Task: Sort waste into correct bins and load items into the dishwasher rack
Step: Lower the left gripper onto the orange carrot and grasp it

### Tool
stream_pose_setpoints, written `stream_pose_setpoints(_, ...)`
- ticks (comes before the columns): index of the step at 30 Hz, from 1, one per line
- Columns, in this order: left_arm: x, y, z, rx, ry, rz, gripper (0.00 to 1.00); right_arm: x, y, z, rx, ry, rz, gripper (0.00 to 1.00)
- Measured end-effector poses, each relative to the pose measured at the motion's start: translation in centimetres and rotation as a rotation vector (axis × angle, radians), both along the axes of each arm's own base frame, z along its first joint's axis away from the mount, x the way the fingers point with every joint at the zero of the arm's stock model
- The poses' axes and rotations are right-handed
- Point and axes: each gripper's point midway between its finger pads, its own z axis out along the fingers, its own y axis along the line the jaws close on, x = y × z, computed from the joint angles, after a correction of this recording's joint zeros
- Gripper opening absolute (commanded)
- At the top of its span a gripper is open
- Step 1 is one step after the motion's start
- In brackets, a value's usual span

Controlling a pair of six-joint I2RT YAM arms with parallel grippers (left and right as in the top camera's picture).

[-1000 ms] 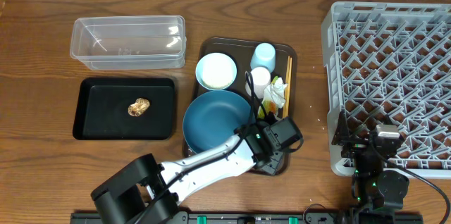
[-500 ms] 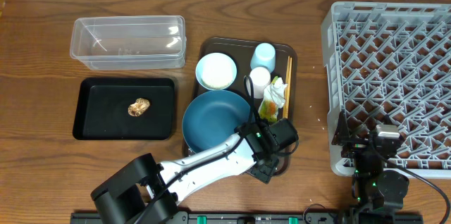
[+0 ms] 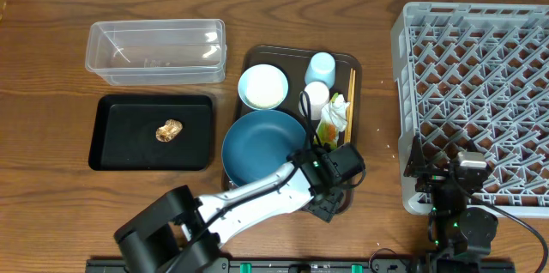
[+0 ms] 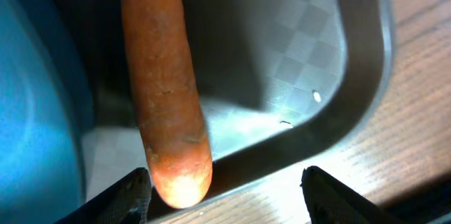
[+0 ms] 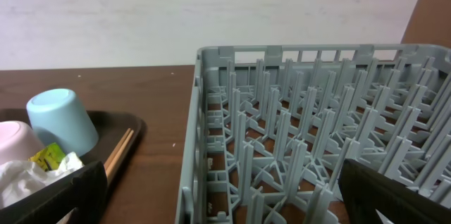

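Note:
My left gripper [image 3: 331, 175] [image 4: 225, 190] is open low over the front right corner of the dark-brown serving tray [image 3: 353, 65]. An orange carrot [image 4: 163, 76] lies on that tray between the jaws, its tip next to the left finger, beside the blue plate [image 3: 257, 146] [image 4: 32, 111]. My right gripper [image 3: 459, 178] [image 5: 222, 199] is open and empty at the front left corner of the grey dishwasher rack [image 3: 480, 84] [image 5: 317, 111]. The clear tub [image 3: 154, 50] is empty. The black tray [image 3: 111, 131] holds a brown food lump [image 3: 169, 130]. No rice grains show.
On the serving tray stand a pale-blue bowl [image 3: 262, 87], a pale-blue cup [image 3: 321, 69] [image 5: 60, 122], a whitish-pink cup [image 3: 316, 97], a green-yellow wrapper [image 3: 328, 130], a white tissue [image 3: 340, 112] and chopsticks [image 3: 351, 101] along its right edge.
My left gripper has shifted slightly to the left over the serving tray's front right corner. The right arm has not moved.

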Motion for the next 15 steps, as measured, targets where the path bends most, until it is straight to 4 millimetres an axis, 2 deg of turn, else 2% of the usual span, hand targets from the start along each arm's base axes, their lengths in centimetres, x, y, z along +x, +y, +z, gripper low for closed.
stream_pose_setpoints(4,-0.04,0.19,-1.17,0.030,0.026,0.077,0.73,0.00,0.00,0.00,0.000,0.000,0.000,0.99)
stream_pose_setpoints(15,0.81,-0.21,-1.15,0.003,0.026,0.167,0.73,0.00,0.00,0.00,0.000,0.000,0.000,0.99)
